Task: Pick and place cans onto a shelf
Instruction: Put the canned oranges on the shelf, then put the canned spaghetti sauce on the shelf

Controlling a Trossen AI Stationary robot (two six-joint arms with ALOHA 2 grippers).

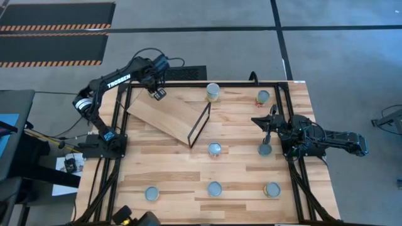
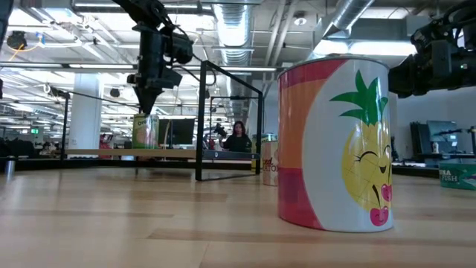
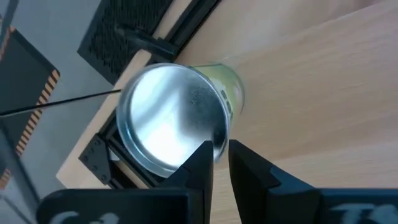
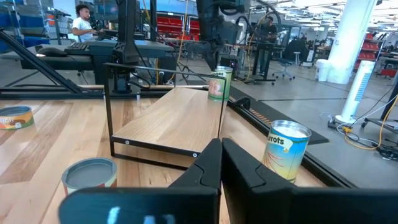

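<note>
The shelf [image 1: 166, 113] is a light plywood board with a black frame [image 1: 201, 122] at its right end. A green-labelled can [image 3: 180, 115] with a silvery top stands upright on the board's far left corner and also shows in the low view [image 2: 145, 130]. My left gripper [image 3: 221, 162] points down just above this can's rim, fingers nearly together. My right gripper [image 1: 267, 125] is shut and empty at the table's right, between two cans [image 1: 262, 97] [image 1: 265, 149]. Other cans stand upright on the tabletop [image 1: 215, 149] [image 1: 213, 92]. My left gripper stands over the edge of the green can's top [image 3: 214, 146], coming from above and pointing down. I cannot tell whether its fingertips touch the rim. The can stands upright on the board by its base.
Three more cans stand along the table's near edge [image 1: 152, 193] [image 1: 215, 188] [image 1: 272, 189]. A pineapple-labelled can [image 2: 335, 141] stands close to the low camera. A black rail frame [image 1: 282, 85] runs round the table. People sit in the room behind [image 2: 238, 138].
</note>
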